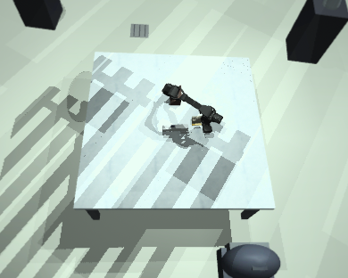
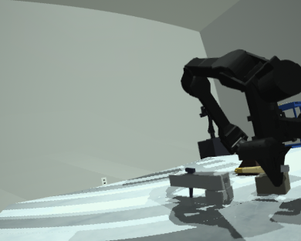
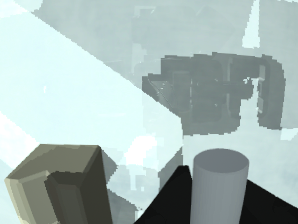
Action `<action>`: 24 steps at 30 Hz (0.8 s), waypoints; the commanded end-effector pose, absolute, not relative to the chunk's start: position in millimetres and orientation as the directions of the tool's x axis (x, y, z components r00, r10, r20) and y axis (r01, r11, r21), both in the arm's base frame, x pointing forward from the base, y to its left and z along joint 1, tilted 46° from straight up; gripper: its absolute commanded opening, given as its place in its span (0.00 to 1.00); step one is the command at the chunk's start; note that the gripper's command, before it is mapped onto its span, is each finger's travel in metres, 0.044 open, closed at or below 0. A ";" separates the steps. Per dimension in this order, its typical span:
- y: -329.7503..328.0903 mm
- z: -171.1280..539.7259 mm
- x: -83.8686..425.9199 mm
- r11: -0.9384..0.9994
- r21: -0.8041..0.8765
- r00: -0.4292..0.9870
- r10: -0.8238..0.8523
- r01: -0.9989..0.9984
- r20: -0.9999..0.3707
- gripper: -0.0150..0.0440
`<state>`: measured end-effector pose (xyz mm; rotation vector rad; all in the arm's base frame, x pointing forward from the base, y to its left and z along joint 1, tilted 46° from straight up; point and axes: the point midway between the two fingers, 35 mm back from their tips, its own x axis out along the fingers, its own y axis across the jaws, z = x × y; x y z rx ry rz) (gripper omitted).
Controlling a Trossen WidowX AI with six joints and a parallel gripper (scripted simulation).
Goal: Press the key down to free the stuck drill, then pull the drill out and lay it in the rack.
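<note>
The drill — a grey cylinder (yellow band at its base) — sits clenched in the tool.

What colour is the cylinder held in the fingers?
Plain grey, with a yellowish band at its base; the cylinder shows best in the wrist view.

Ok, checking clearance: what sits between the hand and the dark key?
Exterior view: the held drill's yellow end juts from the hand toward the key on the grey block; nothing else shows between.
</note>
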<state>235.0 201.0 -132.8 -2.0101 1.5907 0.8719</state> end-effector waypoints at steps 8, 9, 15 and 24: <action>205.0 -128.4 234.9 -0.244 0.043 0.143 -0.693 -0.969 -0.706 0.25; 205.3 -128.1 234.9 -0.244 0.043 0.143 -0.693 -0.969 -0.706 0.25; 206.7 -126.3 234.7 -0.244 0.043 0.143 -0.693 -0.969 -0.706 0.25; 208.8 -123.8 234.6 -0.244 0.043 0.143 -0.693 -0.969 -0.707 0.25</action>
